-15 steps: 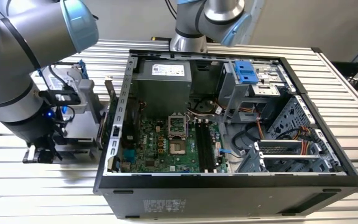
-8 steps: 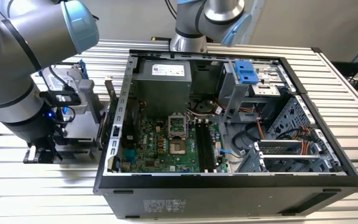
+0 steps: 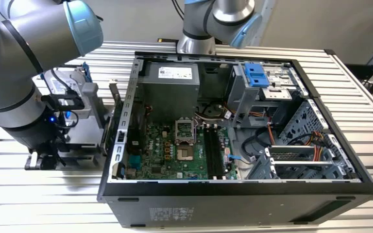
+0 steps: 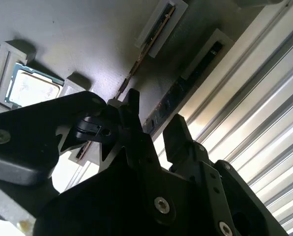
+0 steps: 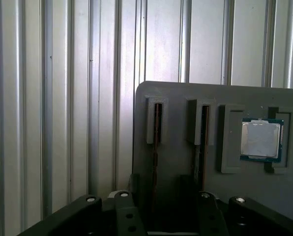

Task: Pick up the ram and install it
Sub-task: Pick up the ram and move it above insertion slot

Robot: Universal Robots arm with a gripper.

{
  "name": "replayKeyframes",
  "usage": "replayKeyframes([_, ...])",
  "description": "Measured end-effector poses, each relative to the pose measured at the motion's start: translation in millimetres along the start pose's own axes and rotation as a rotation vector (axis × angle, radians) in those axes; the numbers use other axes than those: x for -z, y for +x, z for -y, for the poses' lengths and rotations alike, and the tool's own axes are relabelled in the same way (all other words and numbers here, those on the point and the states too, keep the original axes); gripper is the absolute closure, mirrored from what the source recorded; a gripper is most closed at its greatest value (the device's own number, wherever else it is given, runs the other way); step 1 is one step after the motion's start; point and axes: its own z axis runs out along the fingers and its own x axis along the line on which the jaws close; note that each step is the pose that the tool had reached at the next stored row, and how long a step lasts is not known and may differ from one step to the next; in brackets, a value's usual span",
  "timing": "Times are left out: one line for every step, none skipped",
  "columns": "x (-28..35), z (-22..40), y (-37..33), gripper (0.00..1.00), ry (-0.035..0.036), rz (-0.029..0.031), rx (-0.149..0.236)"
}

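— Black fingers [image 4: 178,132] of the gripper [image 5: 161,196], spread apart, gripping nothing.
— Where is the ram [image 5: 157,125]?
— On edge in a grey holder [image 5: 186,93] on the ribbed table [image 5: 63,98], between those fingers; whether they touch it I cannot tell. A second stick [image 5: 203,132] stands beside it.

Exterior view evenly bright; second wrist view: glare on ribbed table [image 4: 264,73], gripper [image 4: 154,110] dark, backlit.
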Motion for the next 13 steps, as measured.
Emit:
replayKeyframes([0.0, 0.0, 0.0, 1.0, 0.0, 0.0, 0.0])
replayKeyframes([0.0, 0.0, 0.0, 1.0, -0.0001, 0.0, 0.0])
replayKeyframes([0.0, 0.0, 0.0, 1.0, -0.0002, 0.0, 0.0])
replayKeyframes([0.0, 0.1, 0.1, 1.0, -0.0003, -0.0001, 0.0])
replayKeyframes([0.0, 0.0, 0.0, 1.0, -0.0003, 0.0, 0.0])
replayKeyframes([0.0, 0.0, 0.0, 1.0, -0.0003, 0.0, 0.0])
replayKeyframes([0.0, 0.0, 0.0, 1.0, -0.0004, 0.0, 0.0])
replayKeyframes([0.0, 0.0, 0.0, 1.0, -0.0004, 0.0, 0.0])
replayKeyframes([0.0, 0.0, 0.0, 1.0, -0.0005, 0.0, 0.0])
replayKeyframes([0.0, 0.0, 0.0, 1.0, -0.0005, 0.0001, 0.0])
replayKeyframes([0.0, 0.0, 0.0, 1.0, -0.0006, 0.0001, 0.0])
replayKeyframes([0.0, 0.0, 0.0, 1.0, -0.0006, 0.0, 0.0])
replayKeyframes([0.0, 0.0, 0.0, 1.0, -0.0007, 0.0, 0.0])
